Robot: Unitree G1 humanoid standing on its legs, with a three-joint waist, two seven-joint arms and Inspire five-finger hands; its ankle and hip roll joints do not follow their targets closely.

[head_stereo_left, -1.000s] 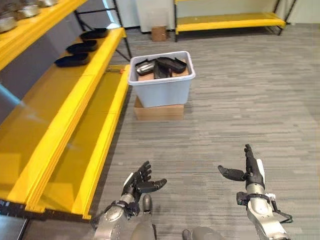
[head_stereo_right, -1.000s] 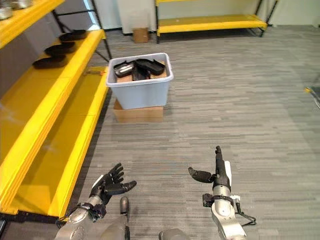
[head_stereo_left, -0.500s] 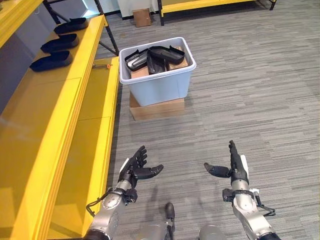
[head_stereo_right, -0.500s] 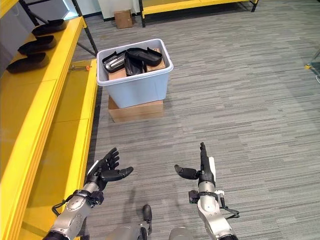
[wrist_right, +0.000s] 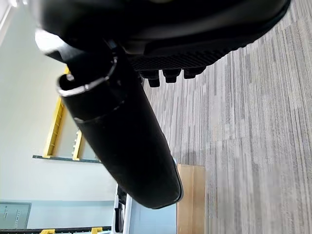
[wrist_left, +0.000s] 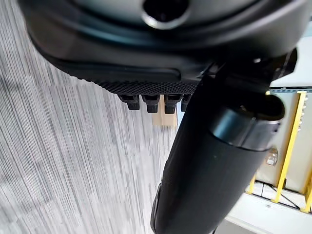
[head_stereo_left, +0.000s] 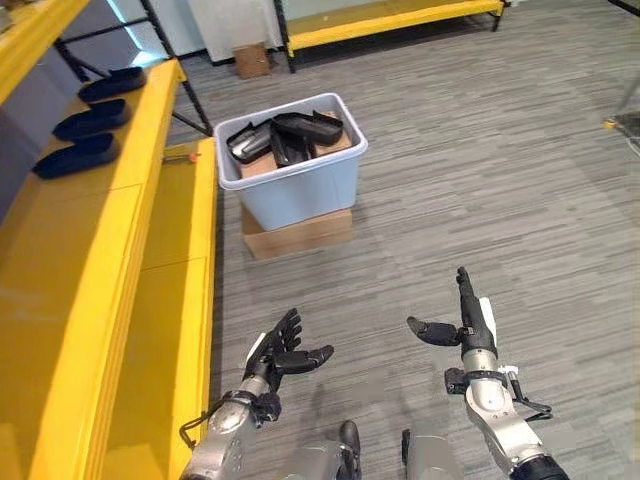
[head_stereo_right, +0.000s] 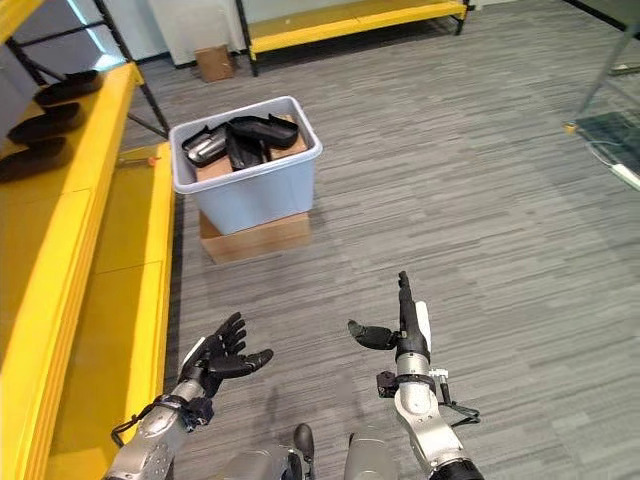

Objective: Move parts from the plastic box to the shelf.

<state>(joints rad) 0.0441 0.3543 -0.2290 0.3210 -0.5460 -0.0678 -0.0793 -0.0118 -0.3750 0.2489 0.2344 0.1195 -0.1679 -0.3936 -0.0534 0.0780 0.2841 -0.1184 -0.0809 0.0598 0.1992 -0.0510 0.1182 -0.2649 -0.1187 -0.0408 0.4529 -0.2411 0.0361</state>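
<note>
Dark parts (head_stereo_left: 285,139) are piled inside the plastic box (head_stereo_left: 300,190), a pale blue-grey tub that is set on a flat cardboard box (head_stereo_left: 300,231) on the grey floor (head_stereo_left: 520,180). The tub is placed just beside the far end of the yellow shelf (head_stereo_left: 110,260), which runs along the robot's left. Three further dark parts (head_stereo_left: 75,155) are laid in a row on the shelf's upper level, well apart from the tub. A second yellow shelf (head_stereo_left: 390,15) is seen against the far wall, with a small cardboard carton (head_stereo_left: 252,61) on the floor beside it.

The left hand (head_stereo_left: 280,355) is held low over the floor near the shelf edge, fingers spread and nothing grasped. The right hand (head_stereo_left: 466,325) is held beside it, fingers straight and pointed forward, thumb stuck out sideways, also empty. Both hands are kept well short of the tub.
</note>
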